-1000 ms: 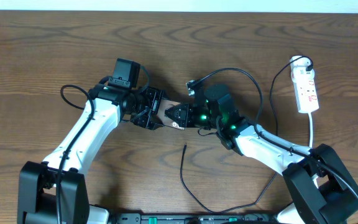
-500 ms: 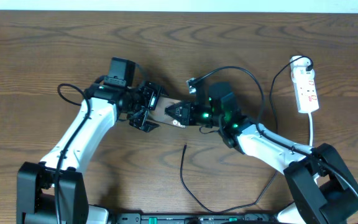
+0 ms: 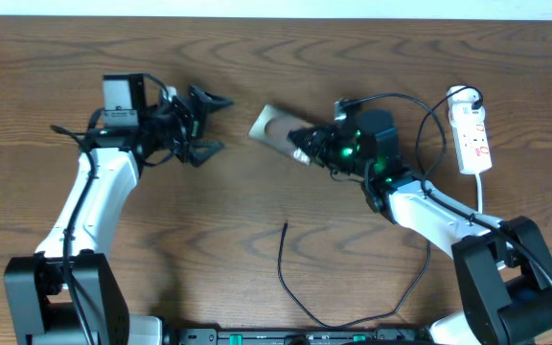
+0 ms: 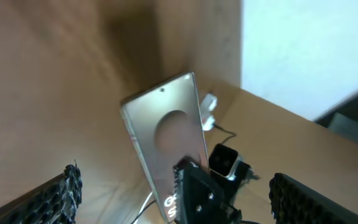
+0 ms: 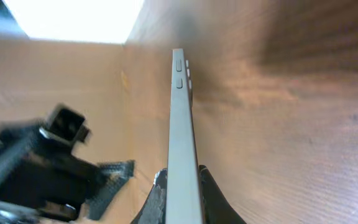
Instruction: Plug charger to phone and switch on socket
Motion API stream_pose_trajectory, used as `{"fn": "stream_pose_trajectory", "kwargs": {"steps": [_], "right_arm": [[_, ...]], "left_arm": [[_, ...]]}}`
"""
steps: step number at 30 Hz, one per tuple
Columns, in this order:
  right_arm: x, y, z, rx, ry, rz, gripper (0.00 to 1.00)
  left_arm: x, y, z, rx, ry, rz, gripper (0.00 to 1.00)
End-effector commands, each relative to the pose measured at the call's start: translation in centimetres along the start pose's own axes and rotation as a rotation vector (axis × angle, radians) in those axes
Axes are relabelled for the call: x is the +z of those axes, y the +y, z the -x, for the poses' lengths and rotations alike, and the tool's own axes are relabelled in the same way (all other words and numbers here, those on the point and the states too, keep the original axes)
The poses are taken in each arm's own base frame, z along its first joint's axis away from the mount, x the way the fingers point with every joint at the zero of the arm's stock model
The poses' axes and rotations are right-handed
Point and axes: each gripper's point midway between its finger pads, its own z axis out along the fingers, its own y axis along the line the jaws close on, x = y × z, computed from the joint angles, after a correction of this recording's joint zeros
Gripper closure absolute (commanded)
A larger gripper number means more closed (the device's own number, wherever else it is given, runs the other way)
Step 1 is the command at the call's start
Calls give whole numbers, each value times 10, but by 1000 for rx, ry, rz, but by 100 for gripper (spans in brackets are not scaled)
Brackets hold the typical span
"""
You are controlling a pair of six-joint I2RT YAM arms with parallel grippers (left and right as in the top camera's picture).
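Broad wooden counter (image 3: 257, 57) under everything. At its far right edge, the socket (image 3: 473, 139): white strip with red markings, lying flat, untouched, well apart from both pincers. Near mid-counter, the phone (image 3: 274, 126): pale silver slab, brownish rounded patch toward the overhead camera, seemingly raised off the wood and tilted. Seen edge-on from the right wrist (image 5: 182, 143), side buttons up. Right pincer (image 3: 300, 149) clenched on the phone's near end, slab pinched between both pads. Left pincer (image 3: 224, 123) released, spread wide, empty, facing the phone's free end from a short way off. Toward the front of the counter, the charger (image 3: 286, 278): thin black cable curving on the wood, plug tip (image 3: 287, 225) pointing at the far side, well apart from the phone, ungrasped. Step in hand, by judgement: presenting and steadying the phone; plugging not yet begun, switch not yet pressed. Next move likely for the empty left pincer: over to the phone's free end, close there, both pincers then holding the phone. Port location not discernible here.
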Motion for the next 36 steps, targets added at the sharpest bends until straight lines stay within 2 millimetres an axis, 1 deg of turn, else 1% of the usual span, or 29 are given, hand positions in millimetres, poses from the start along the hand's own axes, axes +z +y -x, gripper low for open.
{"fn": "stream_pose_trajectory", "kwargs": {"steps": [1,3,6,10,13,17,22,29,32,36], "right_arm": [[-2,22,25,236,-110,70,99],[-4,31,34,328,-155,113,99],[-5,44,41,407,-197,174,98],[-4,61,39,441,-206,242,98],[-3,74,35,439,-217,287,98],[1,86,24,434,-217,321,99],[9,92,5,438,-195,320,98],[18,99,-19,431,-171,322,98],[21,101,-29,428,-152,321,98],[24,104,-39,424,-134,319,98]], "left_arm": [[-9,-22,-3,92,10,-68,6],[-8,-26,0,117,-1,-90,6],[-7,-32,6,135,-28,-132,6],[-4,-32,18,158,-92,-166,6],[-2,-34,20,205,-116,-216,6],[-3,-36,21,234,-139,-298,6],[-4,-39,17,238,-143,-357,6],[2,-50,5,282,-121,-385,6],[4,-50,3,274,-119,-383,6],[4,-50,6,262,-133,-382,6]]}}
